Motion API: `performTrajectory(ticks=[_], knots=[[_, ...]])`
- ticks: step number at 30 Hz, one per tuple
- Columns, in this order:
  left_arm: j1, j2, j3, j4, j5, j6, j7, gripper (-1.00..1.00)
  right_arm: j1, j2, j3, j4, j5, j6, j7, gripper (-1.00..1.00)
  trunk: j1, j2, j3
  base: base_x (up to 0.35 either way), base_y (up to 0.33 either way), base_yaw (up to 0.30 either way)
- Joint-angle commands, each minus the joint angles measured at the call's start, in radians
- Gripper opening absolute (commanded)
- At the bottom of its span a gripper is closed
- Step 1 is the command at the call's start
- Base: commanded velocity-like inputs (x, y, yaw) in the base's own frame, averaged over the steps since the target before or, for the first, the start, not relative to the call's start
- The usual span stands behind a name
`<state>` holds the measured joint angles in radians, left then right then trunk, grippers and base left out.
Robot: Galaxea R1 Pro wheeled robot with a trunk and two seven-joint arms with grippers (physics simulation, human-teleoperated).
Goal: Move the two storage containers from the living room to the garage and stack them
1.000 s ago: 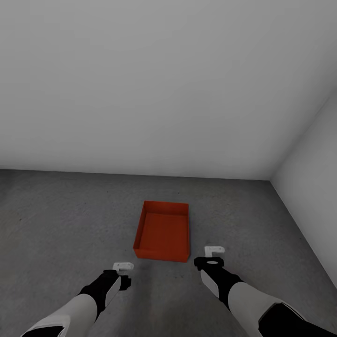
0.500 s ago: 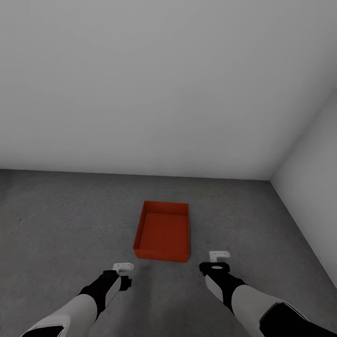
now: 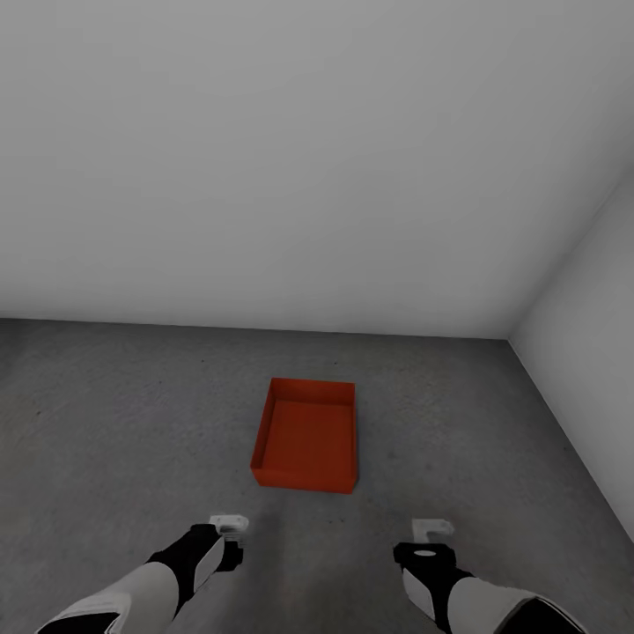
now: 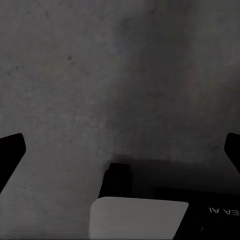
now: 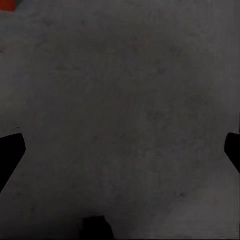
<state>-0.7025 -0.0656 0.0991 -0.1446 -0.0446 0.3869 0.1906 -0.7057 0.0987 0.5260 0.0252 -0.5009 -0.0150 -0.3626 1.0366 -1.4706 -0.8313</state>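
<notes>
An orange-red storage container point(image 3: 305, 434) is set on mottled concrete floor point(image 3: 106, 414), bare ground all round. Left gripper point(image 4: 120, 150) and right gripper point(image 5: 120, 150) are held spread wide, empty.

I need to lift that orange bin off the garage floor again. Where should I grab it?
Take the storage container by its two long side walls, one hand on each, coming down from above. It lies open-topped and lidless, long axis pointing away from the robot, so those thin upright rims face the left hand and right hand.

garage, concrete floor point(image 3: 132, 405), bare grey walls point(image 3: 264, 158)
</notes>
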Motion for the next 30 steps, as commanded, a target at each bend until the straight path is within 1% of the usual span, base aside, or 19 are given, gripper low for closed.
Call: performTrajectory(ticks=[1, 5, 11, 13, 16, 22, 24, 27, 30], knots=[[0.000, -0.001, 0.008, 0.009, -0.005, 0.005, 0.003, 1.00, 0.020, 0.001, 0.009, 0.004, -0.006, -0.010, -0.002, 1.00, 0.000, 0.000, -0.001, 0.000, 0.000, 0.000], [0.000, 0.000, 0.008, 0.034, 0.001, 0.006, 0.003, 1.00, 0.067, -0.001, 0.009, 0.005, -0.003, -0.023, -0.001, 1.00, 0.000, 0.000, -0.001, 0.000, 0.000, 0.000], [0.000, 0.000, 0.008, 0.074, 0.048, 0.003, 0.003, 1.00, 0.109, -0.004, 0.009, 0.005, -0.002, -0.030, -0.001, 1.00, 0.000, 0.000, -0.001, 0.000, 0.000, 0.000], [0.000, 0.000, 0.008, 0.079, 0.055, 0.003, 0.003, 1.00, 0.120, -0.004, 0.009, 0.005, -0.001, -0.035, -0.001, 1.00, 0.000, 0.000, -0.001, 0.000, 0.000, 0.000], [0.000, 0.001, 0.008, 0.083, 0.061, 0.003, 0.003, 1.00, 0.134, -0.006, 0.009, 0.005, -0.001, -0.041, -0.001, 1.00, 0.000, 0.000, -0.001, 0.000, 0.000, 0.000], [0.000, 0.001, 0.007, 0.084, 0.062, 0.003, 0.003, 1.00, 0.141, -0.005, 0.009, 0.007, -0.007, -0.039, -0.002, 1.00, 0.000, 0.000, -0.001, 0.000, 0.000, 0.000], [0.000, 0.001, 0.007, 0.085, 0.063, 0.003, 0.003, 1.00, 0.156, -0.003, 0.009, 0.007, -0.008, -0.040, -0.002, 1.00, 0.000, 0.000, -0.001, 0.000, 0.000, 0.000], [0.000, 0.001, 0.007, 0.091, 0.063, 0.002, 0.002, 1.00, 0.192, 0.000, 0.009, 0.007, -0.009, -0.046, -0.003, 1.00, 0.000, 0.000, 0.001, 0.000, 0.000, 0.000], [0.000, 0.001, 0.007, 0.101, 0.063, 0.001, 0.001, 1.00, 0.216, 0.003, 0.009, 0.007, -0.011, -0.074, -0.004, 1.00, 0.000, 0.000, 0.004, 0.000, 0.000, 0.000]])
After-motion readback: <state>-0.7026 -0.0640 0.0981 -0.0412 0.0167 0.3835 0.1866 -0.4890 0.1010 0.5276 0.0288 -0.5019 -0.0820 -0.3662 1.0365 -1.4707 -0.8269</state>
